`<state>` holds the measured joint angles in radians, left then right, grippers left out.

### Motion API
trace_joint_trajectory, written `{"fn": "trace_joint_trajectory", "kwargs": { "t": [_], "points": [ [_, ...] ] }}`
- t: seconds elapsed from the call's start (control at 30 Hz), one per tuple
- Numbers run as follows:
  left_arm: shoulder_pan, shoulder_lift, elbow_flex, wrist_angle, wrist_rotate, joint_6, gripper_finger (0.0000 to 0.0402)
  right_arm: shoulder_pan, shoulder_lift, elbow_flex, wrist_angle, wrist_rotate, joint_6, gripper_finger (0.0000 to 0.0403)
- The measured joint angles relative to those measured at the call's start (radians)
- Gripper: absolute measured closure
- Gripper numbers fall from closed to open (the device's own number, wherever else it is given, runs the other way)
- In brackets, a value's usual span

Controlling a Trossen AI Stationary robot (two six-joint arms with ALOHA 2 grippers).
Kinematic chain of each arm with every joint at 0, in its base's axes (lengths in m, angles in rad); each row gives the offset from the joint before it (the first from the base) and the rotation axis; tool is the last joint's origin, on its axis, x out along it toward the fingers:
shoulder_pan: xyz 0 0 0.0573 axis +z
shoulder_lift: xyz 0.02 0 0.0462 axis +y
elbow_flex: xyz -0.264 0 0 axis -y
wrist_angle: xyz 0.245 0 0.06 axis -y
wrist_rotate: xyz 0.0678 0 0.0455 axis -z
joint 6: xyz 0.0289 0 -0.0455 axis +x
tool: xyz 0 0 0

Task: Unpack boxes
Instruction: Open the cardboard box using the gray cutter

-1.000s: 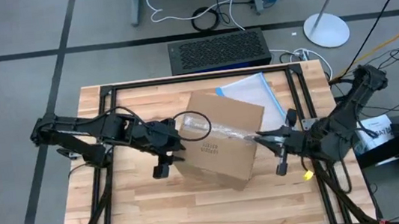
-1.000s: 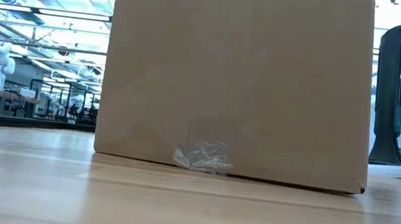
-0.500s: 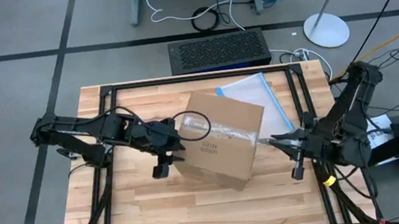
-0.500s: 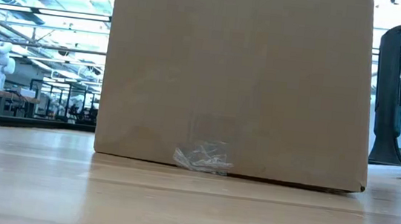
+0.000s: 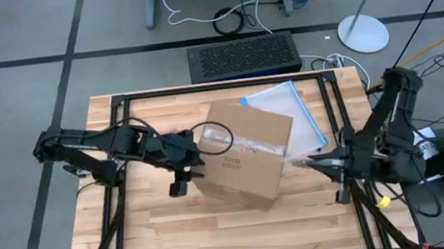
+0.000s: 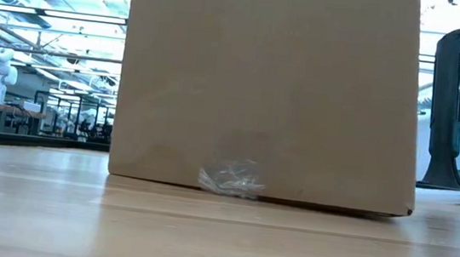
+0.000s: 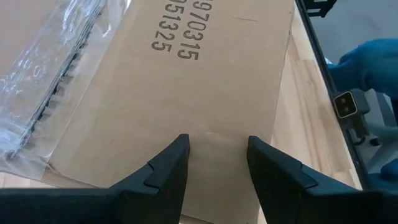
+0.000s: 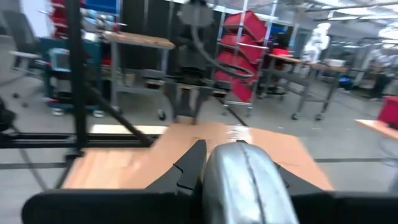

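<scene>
A brown corrugated cardboard box [image 5: 245, 157] sits near the middle of the wooden tabletop [image 5: 151, 233], turned at an angle, its top still closed. Clear glossy tape runs across the top. Dark printed digits mark one face, and a scrap of tape shows at its base in the low view.

The left tool [image 7: 214, 163] rests at the box's left edge, its fingers parted over the cardboard, not gripping anything visible. The right tool holds a silver-grey box cutter just off the box's right side.

Likely risks: the cutter could slip free, or cutting could drag the light box across the tabletop onto the clear plastic pouch [image 5: 287, 104] behind it.
</scene>
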<state>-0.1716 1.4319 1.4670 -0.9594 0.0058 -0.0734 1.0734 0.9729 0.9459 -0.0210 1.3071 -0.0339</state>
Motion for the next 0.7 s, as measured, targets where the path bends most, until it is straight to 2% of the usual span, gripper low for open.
{"fn": "trace_joint_trajectory", "kwargs": {
  "t": [0.27, 0.37, 0.47, 0.6, 0.7],
  "points": [
    [0.035, 0.000, 0.000, -0.005, -0.007, 0.008, 0.0231, 0.122, -0.001, 0.000, -0.002, -0.024, 0.083, 0.0338],
    [0.038, 0.000, 0.000, -0.004, -0.006, 0.014, 0.0231, 0.156, 0.003, 0.000, -0.002, 0.014, 0.099, 0.0338],
    [0.038, 0.000, 0.000, -0.005, 0.000, 0.026, 0.0231, 0.129, 0.022, 0.000, -0.001, 0.033, 0.076, 0.0338],
    [0.038, -0.005, 0.001, -0.004, 0.002, 0.034, 0.0231, 0.034, 0.053, 0.000, -0.003, 0.046, 0.031, 0.0338],
    [0.036, -0.004, 0.038, -0.034, -0.001, 0.035, 0.0231, -0.025, 0.060, 0.000, -0.001, -0.009, 0.008, 0.0338]
  ]
}}
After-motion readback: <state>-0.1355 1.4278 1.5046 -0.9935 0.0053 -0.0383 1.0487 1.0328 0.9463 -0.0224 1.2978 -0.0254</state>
